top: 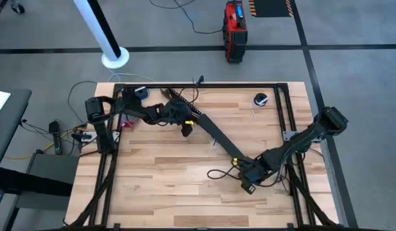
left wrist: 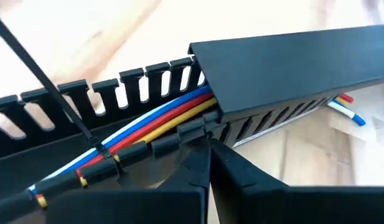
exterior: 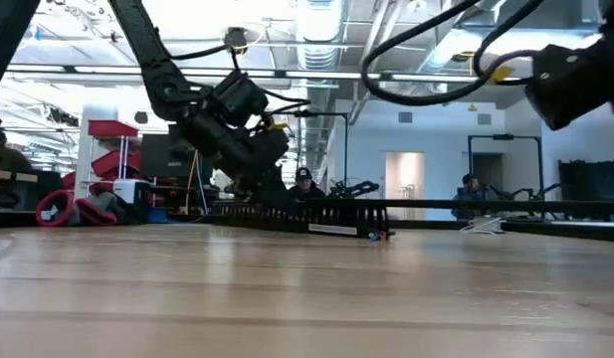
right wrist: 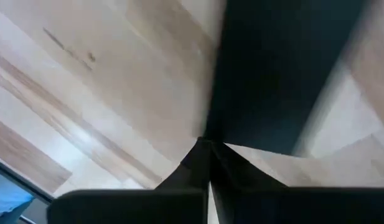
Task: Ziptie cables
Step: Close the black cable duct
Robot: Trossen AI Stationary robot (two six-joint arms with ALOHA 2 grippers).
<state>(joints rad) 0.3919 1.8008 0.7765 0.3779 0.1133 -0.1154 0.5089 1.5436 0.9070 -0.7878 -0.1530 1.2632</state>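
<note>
The cables (left wrist: 148, 121) lie inside the slotted channel (top: 214, 131), which runs diagonally across the bench (top: 165, 186) from far left to near right. The left gripper (top: 185, 125) sits at the far end, fingers pressed together directly over the bundle. The right gripper (top: 249, 176) is pressed together on the channel's near end, steadying it. The left arm is nearer the exposed wires.

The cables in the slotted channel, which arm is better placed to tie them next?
Left. Its claw sits right at the cables; the right claw holds the channel's near end.
</note>
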